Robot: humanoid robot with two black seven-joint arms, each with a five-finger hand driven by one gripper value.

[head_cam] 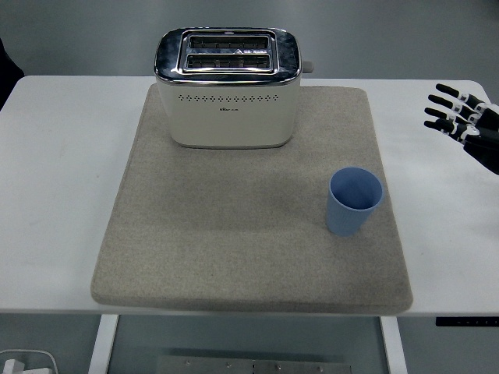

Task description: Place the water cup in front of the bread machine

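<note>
You get even, soft light from overhead and a sharp picture edge to edge. The toaster throws only a faint shadow onto the mat in front of it, and its chrome top shows mild reflections. The white table stays bright without glare.
</note>
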